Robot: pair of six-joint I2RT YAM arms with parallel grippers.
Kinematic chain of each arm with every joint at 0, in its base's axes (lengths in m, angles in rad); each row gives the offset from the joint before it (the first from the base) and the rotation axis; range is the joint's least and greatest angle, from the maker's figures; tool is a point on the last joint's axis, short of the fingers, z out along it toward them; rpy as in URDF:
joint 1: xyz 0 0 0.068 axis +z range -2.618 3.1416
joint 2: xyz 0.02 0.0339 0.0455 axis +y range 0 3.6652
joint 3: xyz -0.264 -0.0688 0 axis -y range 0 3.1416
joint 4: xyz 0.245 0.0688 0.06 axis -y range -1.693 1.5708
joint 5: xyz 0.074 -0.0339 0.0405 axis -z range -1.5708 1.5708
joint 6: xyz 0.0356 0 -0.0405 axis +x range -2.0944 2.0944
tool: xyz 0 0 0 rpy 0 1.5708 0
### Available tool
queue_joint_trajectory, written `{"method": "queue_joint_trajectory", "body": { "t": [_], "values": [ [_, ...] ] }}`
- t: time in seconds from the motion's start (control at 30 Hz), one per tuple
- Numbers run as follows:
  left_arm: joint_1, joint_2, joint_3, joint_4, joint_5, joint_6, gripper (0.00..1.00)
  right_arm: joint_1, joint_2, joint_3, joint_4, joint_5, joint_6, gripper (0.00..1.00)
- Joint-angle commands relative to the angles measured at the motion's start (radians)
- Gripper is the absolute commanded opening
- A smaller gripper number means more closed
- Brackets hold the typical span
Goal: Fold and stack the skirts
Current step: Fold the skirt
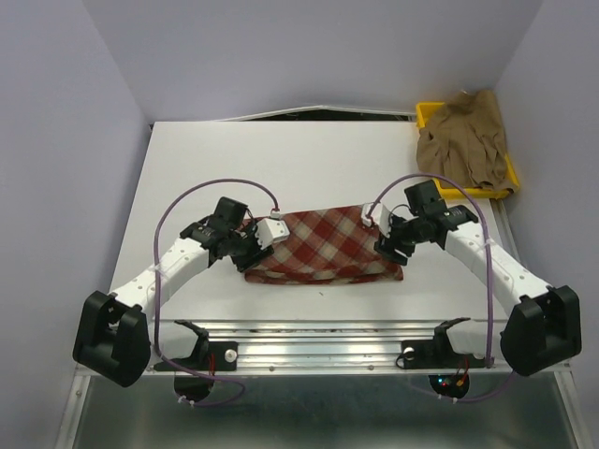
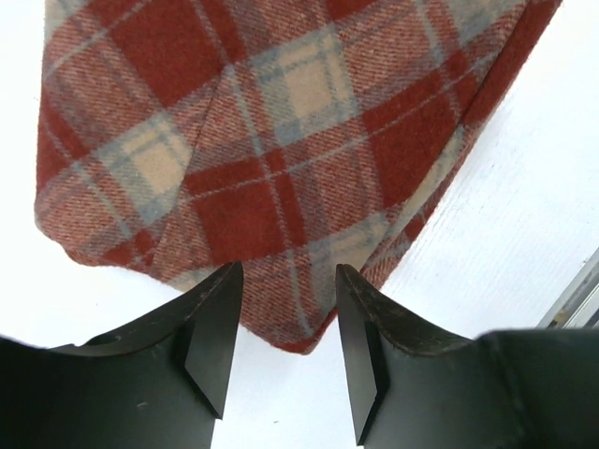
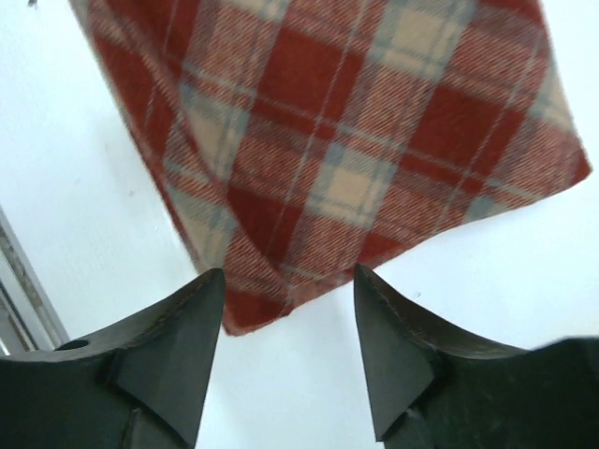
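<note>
Plaid skirt [image 1: 323,245] lies folded flat on the surface [image 1: 281,159], front and centre. Left end effector [image 1: 256,243] sits at its left end, fingers spread, gripping nothing. Right end effector [image 1: 387,249] is likewise released at the right end. Tan skirt [image 1: 463,140] is heaped in the yellow tray [image 1: 428,114], far right corner

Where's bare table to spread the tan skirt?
Free: the far half of the table, between the plaid skirt and the back edge, left of the yellow tray holding the tan skirt. Crowded: both ends of the plaid skirt, where the left gripper and right gripper sit open; the near strip is narrow.
</note>
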Motion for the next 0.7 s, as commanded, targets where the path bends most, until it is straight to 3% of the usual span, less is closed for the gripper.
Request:
{"method": "queue_joint_trajectory", "body": {
  "t": [0.0,0.13,0.5,0.67],
  "values": [
    [-0.004,-0.001,0.014,-0.052,0.035,0.011,0.58,0.001,-0.104,-0.057,-0.089,0.015,-0.094,0.69],
    [-0.003,-0.004,0.013,-0.110,0.049,0.039,0.59,0.010,-0.086,-0.099,-0.081,0.031,-0.136,0.74],
    [-0.003,0.041,-0.009,-0.112,-0.046,0.134,0.60,0.041,0.025,-0.148,0.058,0.113,-0.240,0.74],
    [-0.003,0.080,-0.015,-0.098,-0.066,0.154,0.55,0.050,0.032,-0.168,0.074,0.128,-0.263,0.63]
  ]
}}
